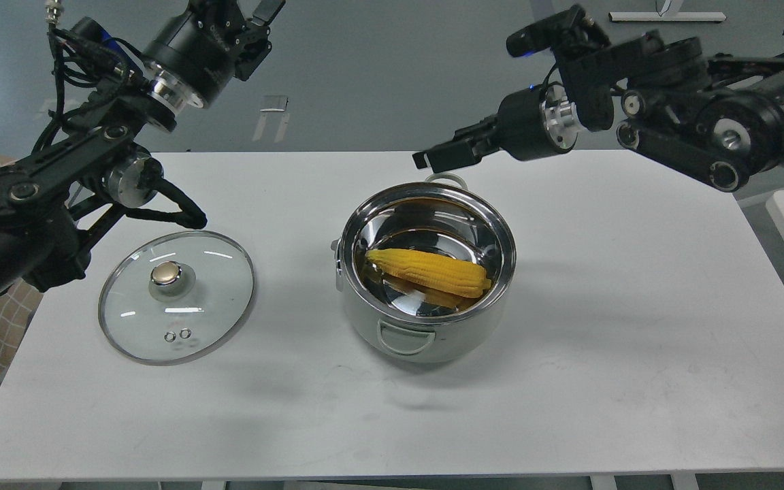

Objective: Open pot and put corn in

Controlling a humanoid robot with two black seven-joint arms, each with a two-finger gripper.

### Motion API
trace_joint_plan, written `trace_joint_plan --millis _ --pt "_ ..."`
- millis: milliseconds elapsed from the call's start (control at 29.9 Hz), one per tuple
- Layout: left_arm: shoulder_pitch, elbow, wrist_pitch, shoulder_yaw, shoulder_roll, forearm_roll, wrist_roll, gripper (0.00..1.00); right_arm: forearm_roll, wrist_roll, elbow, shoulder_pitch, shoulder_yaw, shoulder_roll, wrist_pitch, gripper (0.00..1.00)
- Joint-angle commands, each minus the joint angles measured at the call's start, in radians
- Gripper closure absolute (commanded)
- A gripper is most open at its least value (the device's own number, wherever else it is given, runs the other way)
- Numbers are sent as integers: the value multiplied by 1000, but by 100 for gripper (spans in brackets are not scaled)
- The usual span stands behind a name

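The corn [429, 272] is lying inside the pot [426, 337], stretching across the shiny steel bottom with its thick end toward the right wall and its tapered end pointing left. Its yellow reflection is showing on the metal beneath it. The pot is sitting uncovered near the middle of the white table [603, 340], one loop handle facing the near edge and the other peeking out behind the far rim.

The glass lid [215, 320] is resting flat on the table to the left of the pot, well apart from it, its gold knob [167, 273] pointing up.

The right gripper [439, 157] is hovering above and just behind the far rim of the pot, holding nothing; its dark fingers are reaching left and overlapping in this view, so I cannot tell whether they are apart or together. The left gripper [264, 12] is hanging high at the top edge, partly cut off, far from the lid and pot, and its state cannot be told either.
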Motion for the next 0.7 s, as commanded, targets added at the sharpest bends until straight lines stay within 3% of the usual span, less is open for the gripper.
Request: trace_joint_plan --millis 0,134,301,434,668 --pt "0 40 -2 3 -46 0 0 3 164 0 -164 -79 44 7 -4 4" --pt "2 115 -13 4 -121 0 0 3 318 0 -277 -245 212 16 -44 2" --pt "16 226 -76 -5 -189 -1 0 3 372 0 -274 -443 532 14 -55 2" --pt "29 358 -201 -13 -261 -18 0 3 372 0 -265 -598 861 28 -39 2" --pt "36 439 -237 -25 -295 -101 0 2 449 0 -260 -658 962 77 -18 2"
